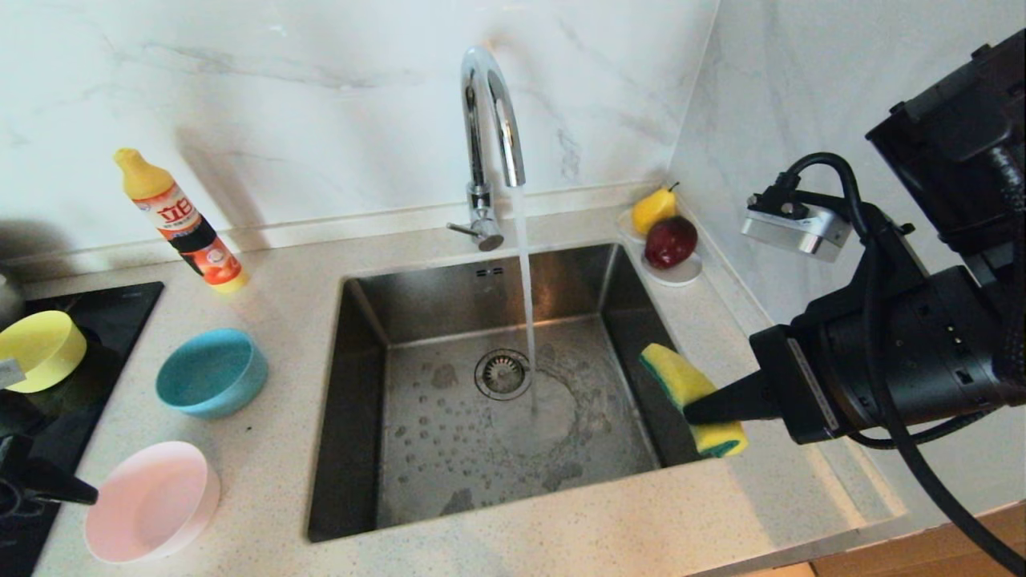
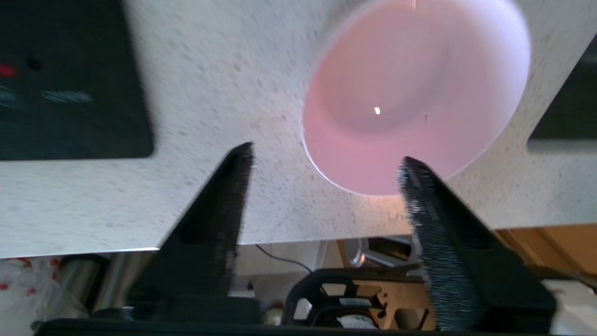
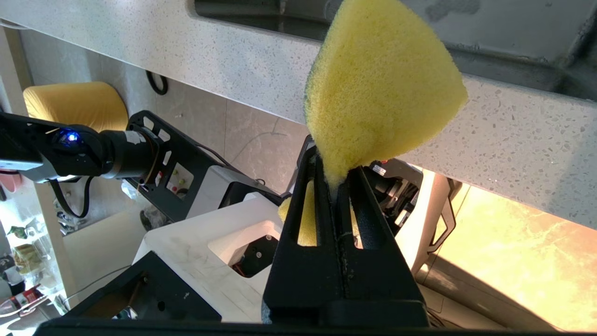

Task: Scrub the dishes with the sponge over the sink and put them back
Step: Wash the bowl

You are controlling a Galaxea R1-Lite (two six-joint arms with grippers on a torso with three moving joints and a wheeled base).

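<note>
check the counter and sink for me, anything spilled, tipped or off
Nothing is spilled or broken. The tap runs into an empty sink. The pink bowl, yellow bowl and blue bowl all stand upright. The right gripper holds the sponge at the sink's edge.

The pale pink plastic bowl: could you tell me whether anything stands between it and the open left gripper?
Nothing visible does. The left gripper is open just beside the pale pink plastic bowl, with only bare speckled countertop between them.
</note>
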